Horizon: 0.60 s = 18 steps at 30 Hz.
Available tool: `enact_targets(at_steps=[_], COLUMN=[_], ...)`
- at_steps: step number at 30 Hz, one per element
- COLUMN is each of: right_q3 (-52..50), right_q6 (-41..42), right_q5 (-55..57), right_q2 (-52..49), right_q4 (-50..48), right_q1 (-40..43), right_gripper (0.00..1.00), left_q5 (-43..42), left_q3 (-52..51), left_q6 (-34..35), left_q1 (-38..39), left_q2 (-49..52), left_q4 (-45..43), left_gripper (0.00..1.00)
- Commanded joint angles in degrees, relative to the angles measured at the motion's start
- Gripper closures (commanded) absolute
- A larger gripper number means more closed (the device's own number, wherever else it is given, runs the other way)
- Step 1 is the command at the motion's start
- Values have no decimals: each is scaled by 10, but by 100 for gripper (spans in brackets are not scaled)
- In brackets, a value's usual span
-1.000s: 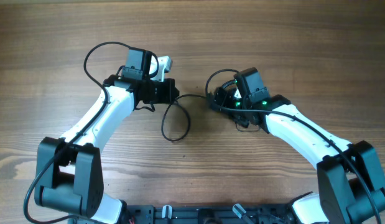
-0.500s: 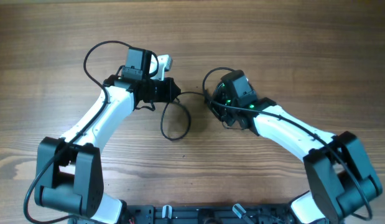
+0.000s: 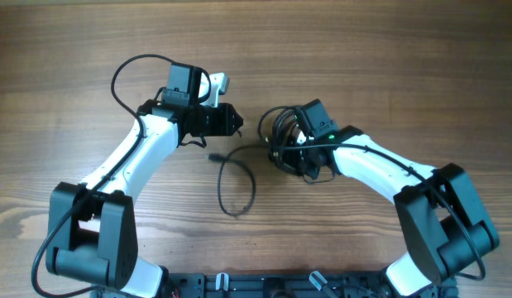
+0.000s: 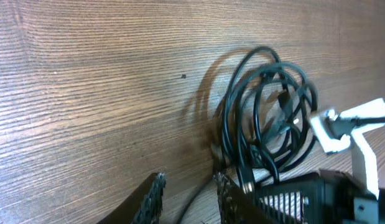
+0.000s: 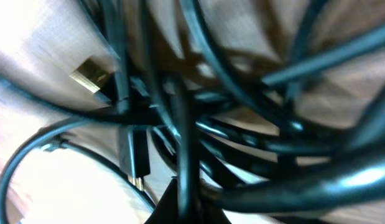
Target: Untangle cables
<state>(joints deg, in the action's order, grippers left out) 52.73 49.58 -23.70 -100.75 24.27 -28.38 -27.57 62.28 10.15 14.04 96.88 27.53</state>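
One tangled bunch of thin black cables (image 3: 280,132) lies mid-scene on the brown wooden desk (image 3: 380,50). One loose loop (image 3: 237,178) trails from it nearer and left, ending in one small plug (image 3: 212,156). The right fingers (image 5: 186,214) are pressed together on a strand inside the bunch. The two left fingers (image 4: 152,199) stand spread just left of the bunch.

Your arms bend inward, tips facing.
Left gripper (image 3: 237,122) parted, pointing 3 o'clock; right gripper (image 3: 282,143) pinching cables (image 5: 181,124), pointing 9.
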Motion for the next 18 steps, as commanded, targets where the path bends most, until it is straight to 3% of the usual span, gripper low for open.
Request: enact_targets(at_steps=[1, 4, 9, 11, 13, 18], right_q3=[47, 108, 110, 110, 106, 105], right_q6=[-89, -189, -212, -209, -208, -75], right_q5=[-36, -28, -62, -85, -83, 14], right_q2=[-15, -15, -15, -15, -15, -15], right_q4=[86, 148, 88, 74, 75, 77], right_q1=[14, 12, 12, 12, 12, 12], right_gripper=[96, 96, 96, 94, 74, 71], left_q5=[-9, -9, -9, -9, -9, -9], left_q3=[-6, -6, -6, -6, -6, -6], left_q6=[-3, -3, -3, -3, -3, -3], left_q1=[1, 1, 1, 1, 1, 1], left_q2=[6, 6, 6, 6, 6, 6], left_q4=[-1, -1, -1, -1, -1, 1], left_gripper=[62, 60, 59, 59, 59, 59])
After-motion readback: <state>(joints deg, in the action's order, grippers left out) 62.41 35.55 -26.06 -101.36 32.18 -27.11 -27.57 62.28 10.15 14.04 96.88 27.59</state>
